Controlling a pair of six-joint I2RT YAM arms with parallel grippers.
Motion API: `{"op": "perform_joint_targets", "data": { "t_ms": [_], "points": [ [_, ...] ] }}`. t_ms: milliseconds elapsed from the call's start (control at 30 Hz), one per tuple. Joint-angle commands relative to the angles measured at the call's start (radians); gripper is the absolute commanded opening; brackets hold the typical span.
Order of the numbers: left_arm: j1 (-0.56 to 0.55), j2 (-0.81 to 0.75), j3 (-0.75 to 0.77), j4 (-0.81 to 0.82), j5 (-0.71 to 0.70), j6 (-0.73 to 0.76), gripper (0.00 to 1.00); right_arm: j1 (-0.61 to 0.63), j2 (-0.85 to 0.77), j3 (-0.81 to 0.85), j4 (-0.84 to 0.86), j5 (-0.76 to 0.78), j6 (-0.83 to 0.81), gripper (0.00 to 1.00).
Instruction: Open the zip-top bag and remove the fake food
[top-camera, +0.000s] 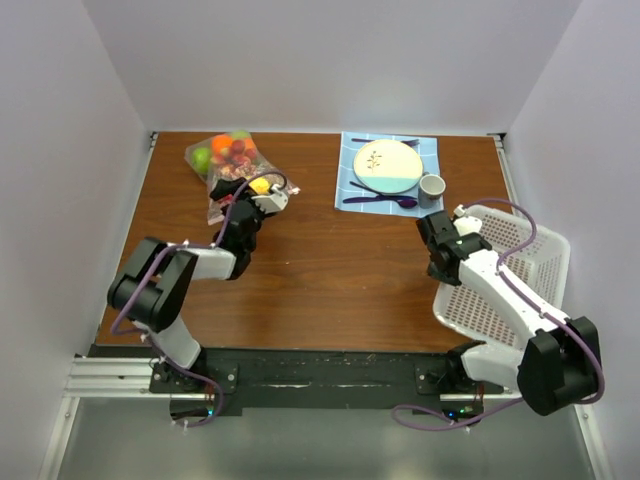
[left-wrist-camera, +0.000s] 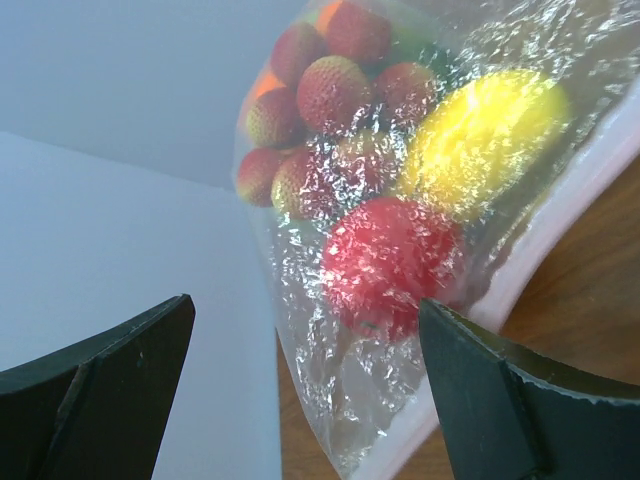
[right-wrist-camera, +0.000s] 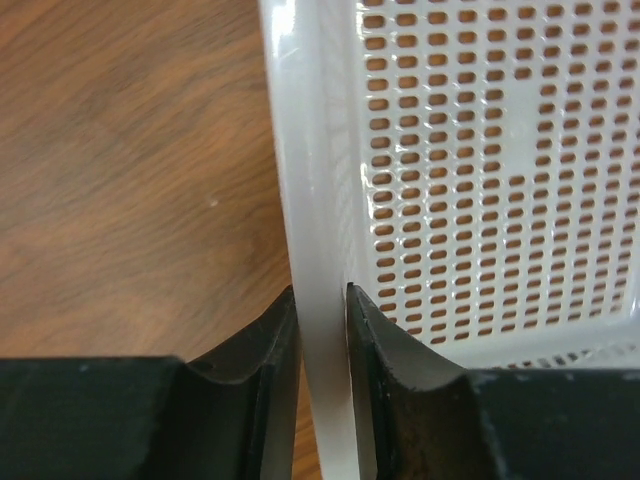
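The zip-top bag (top-camera: 228, 170), apparently unopened and holding the fake food (left-wrist-camera: 385, 255), lies in the table's (top-camera: 340, 270) far left corner, so the left gripper (left-wrist-camera: 305, 390) stands wide open at its near end, while the right gripper (right-wrist-camera: 322, 330) pinches the white basket's (right-wrist-camera: 300, 150) rim, probably to move it.

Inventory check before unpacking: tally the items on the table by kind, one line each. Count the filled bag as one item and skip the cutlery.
zip-top bag: 1
white basket: 1
plate: 1
cup: 1
blue mat: 1
Total: 5
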Motion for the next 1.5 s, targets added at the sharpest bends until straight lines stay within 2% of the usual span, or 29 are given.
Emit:
{"op": "perform_joint_targets", "data": {
  "t_ms": [0, 100, 167, 267, 300, 333, 433, 467, 533, 567, 667, 733, 767, 800, 833, 867, 900, 933, 1067, 1200, 1367, 1467],
  "points": [
    [-0.008, 0.131, 0.027, 0.395, -0.165, 0.149, 1.00, 0.144, 0.003, -0.008, 0.000, -0.037, 0.142, 0.20],
    [-0.008, 0.268, 0.097, 0.604, -0.265, 0.331, 1.00, 0.204, 0.004, -0.005, -0.009, -0.051, 0.190, 0.17],
    [-0.011, 0.317, 0.104, 0.704, -0.270, 0.372, 1.00, 0.232, 0.006, 0.003, -0.007, -0.058, 0.201, 0.15],
    [-0.019, 0.276, 0.070, 0.642, -0.236, 0.349, 1.00, 0.290, 0.024, 0.024, -0.010, -0.061, 0.222, 0.15],
    [-0.021, 0.213, 0.064, 0.587, -0.224, 0.277, 1.00, 0.324, 0.032, 0.034, -0.018, -0.058, 0.241, 0.15],
    [-0.021, 0.178, 0.058, 0.449, -0.213, 0.231, 1.00, 0.342, 0.038, 0.043, -0.018, -0.063, 0.250, 0.15],
    [-0.021, 0.032, 0.067, 0.187, -0.130, 0.073, 0.77, 0.431, 0.078, 0.093, -0.020, -0.058, 0.290, 0.15],
    [-0.021, 0.000, 0.068, 0.143, -0.118, 0.048, 0.52, 0.456, 0.104, 0.127, -0.021, -0.054, 0.301, 0.15],
    [-0.022, -0.069, 0.087, 0.035, -0.109, -0.010, 0.32, 0.525, 0.139, 0.167, -0.023, -0.046, 0.324, 0.15],
    [-0.022, -0.086, 0.090, 0.007, -0.107, -0.025, 0.17, 0.569, 0.177, 0.210, -0.021, -0.043, 0.336, 0.15],
    [-0.022, -0.155, 0.087, -0.067, -0.086, -0.056, 0.00, 0.623, 0.236, 0.291, -0.012, -0.034, 0.344, 0.15],
    [-0.022, -0.201, 0.085, -0.139, -0.070, -0.096, 0.00, 0.657, 0.294, 0.325, 0.002, -0.034, 0.339, 0.16],
    [-0.022, -0.212, 0.079, -0.152, -0.058, -0.105, 0.03, 0.665, 0.311, 0.351, 0.005, -0.035, 0.337, 0.16],
    [-0.022, -0.238, 0.073, -0.164, -0.046, -0.113, 0.18, 0.666, 0.326, 0.362, 0.003, -0.035, 0.333, 0.16],
    [-0.022, -0.252, 0.047, -0.185, -0.006, -0.108, 0.46, 0.666, 0.348, 0.374, 0.003, -0.035, 0.333, 0.16],
    [-0.022, -0.264, 0.030, -0.185, 0.006, -0.096, 0.89, 0.668, 0.352, 0.373, 0.006, -0.041, 0.333, 0.17],
    [-0.022, -0.263, 0.007, -0.176, 0.009, -0.089, 0.97, 0.668, 0.355, 0.368, 0.026, -0.046, 0.331, 0.17],
    [-0.022, -0.257, 0.003, -0.173, 0.006, -0.082, 1.00, 0.666, 0.354, 0.357, 0.042, -0.055, 0.330, 0.18],
    [-0.022, -0.171, -0.030, -0.088, -0.007, -0.009, 1.00, 0.681, 0.392, 0.379, 0.112, -0.116, 0.299, 0.20],
    [-0.022, -0.087, -0.030, 0.029, -0.012, 0.048, 1.00, 0.723, 0.480, 0.483, 0.111, -0.126, 0.265, 0.22],
    [-0.022, -0.005, -0.010, 0.055, 0.008, 0.082, 0.99, 0.749, 0.561, 0.609, 0.123, -0.146, 0.232, 0.21],
    [-0.022, 0.050, 0.012, 0.133, -0.020, 0.102, 0.97, 0.749, 0.592, 0.658, 0.128, -0.149, 0.212, 0.19]
  ]
}}
